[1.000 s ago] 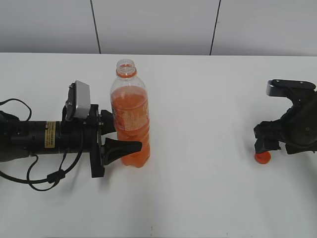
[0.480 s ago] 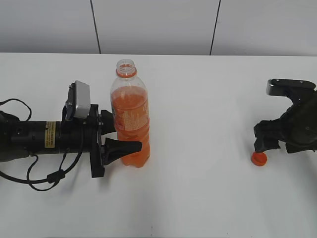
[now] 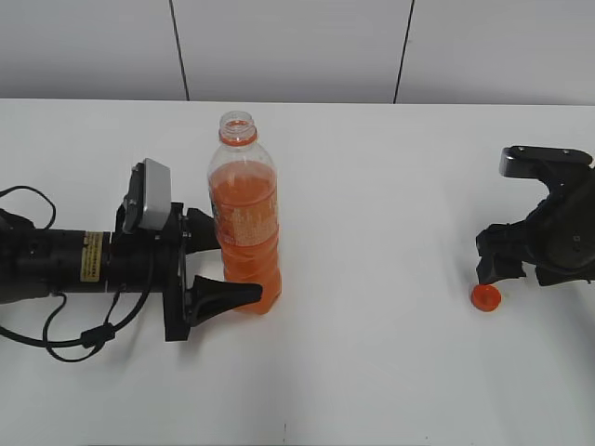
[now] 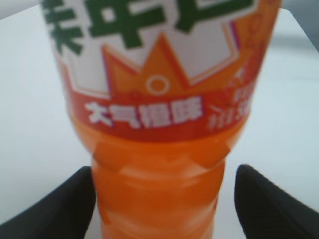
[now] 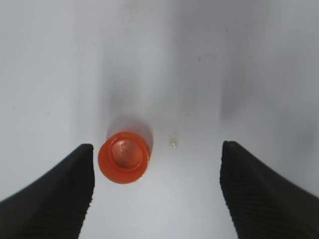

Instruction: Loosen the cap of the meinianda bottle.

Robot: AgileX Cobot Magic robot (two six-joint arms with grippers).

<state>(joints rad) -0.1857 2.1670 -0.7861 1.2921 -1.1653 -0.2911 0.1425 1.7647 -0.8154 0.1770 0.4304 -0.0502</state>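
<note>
Uncapped meinianda bottle (image 3: 244,218) upright btwn spread left pincer (image 3: 230,265) fingers; cap (image 3: 485,296) far right on bench (image 3: 372,372), under spread right pincer (image 5: 157,194).

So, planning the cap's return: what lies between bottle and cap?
Only bare white table lies between the meinianda bottle and the cap, as the exterior view shows.

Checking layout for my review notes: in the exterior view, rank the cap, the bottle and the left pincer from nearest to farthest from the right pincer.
1. The cap: on the table just below and left of the right pincer, apart from it.
2. The bottle: upright, left of centre, its neck open.
3. The left pincer: far left, its fingers either side of the bottle's lower body; close to the bottle, on its left.
</note>
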